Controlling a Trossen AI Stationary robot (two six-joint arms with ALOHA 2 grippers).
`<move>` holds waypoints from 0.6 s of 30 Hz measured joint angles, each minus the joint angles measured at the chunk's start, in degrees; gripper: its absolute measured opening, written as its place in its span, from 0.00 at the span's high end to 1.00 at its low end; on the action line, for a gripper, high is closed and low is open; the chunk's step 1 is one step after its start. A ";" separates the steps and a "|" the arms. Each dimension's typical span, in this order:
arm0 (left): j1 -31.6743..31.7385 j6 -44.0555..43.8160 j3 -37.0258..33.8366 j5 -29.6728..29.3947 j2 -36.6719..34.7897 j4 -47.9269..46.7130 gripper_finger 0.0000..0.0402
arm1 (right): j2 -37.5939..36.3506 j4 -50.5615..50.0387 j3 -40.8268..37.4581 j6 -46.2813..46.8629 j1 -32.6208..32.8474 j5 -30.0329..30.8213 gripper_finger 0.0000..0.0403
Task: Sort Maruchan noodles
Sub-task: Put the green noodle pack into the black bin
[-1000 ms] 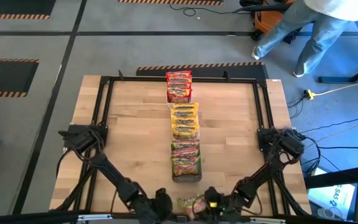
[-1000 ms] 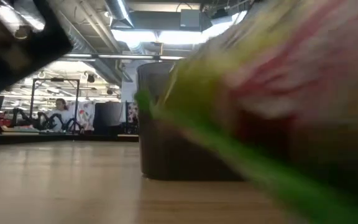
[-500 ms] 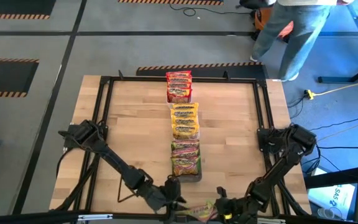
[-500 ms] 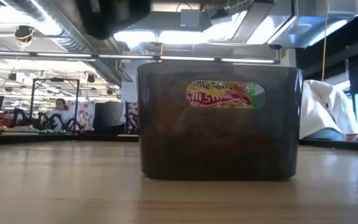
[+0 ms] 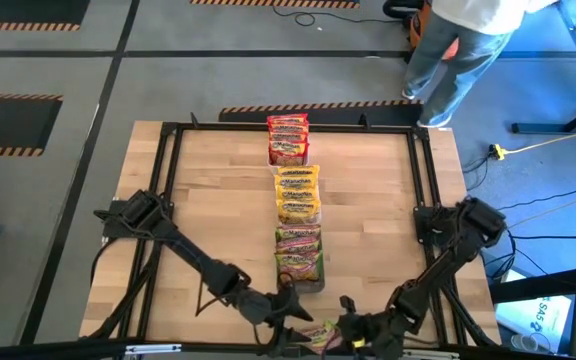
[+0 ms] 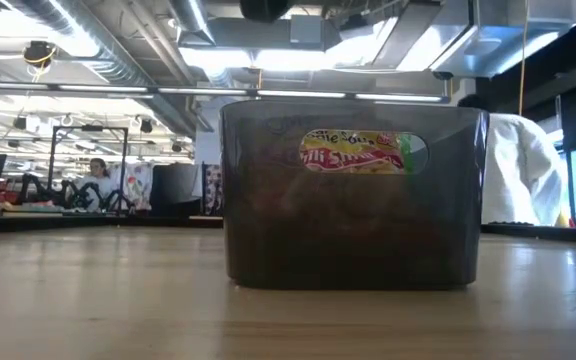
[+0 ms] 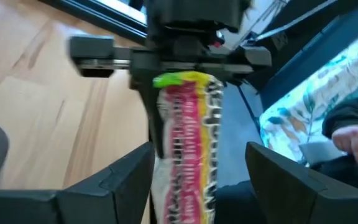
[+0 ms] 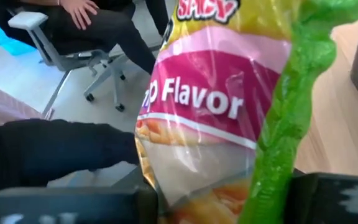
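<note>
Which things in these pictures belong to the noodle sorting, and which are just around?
Job: green-and-pink packet held by the right gripper; left gripper beside it, fingers open; red packets, yellow packets, green-and-pink packets in a row; dark tray.
Around: black frame; person beyond the table; office chair.

Robotics lab: open hall, exposed ceiling ducts (image 6: 118,40), hazard-striped floor tape (image 5: 23,25), workbenches, seated person (image 6: 96,178).

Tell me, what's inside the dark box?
The dark box holds green-and-pink noodle packets; one label shows through its wall. What lies under them is covered.
</note>
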 joint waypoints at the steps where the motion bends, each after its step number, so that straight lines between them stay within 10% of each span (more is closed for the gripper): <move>1: -0.11 0.62 0.00 0.01 0.00 -0.08 0.38 | 0.00 0.35 -0.01 -0.18 -0.52 -0.50 0.75; 18: -0.02 -1.92 0.00 3.70 0.04 -6.57 0.38 | -0.35 7.36 -0.02 -3.33 -7.30 -5.29 0.74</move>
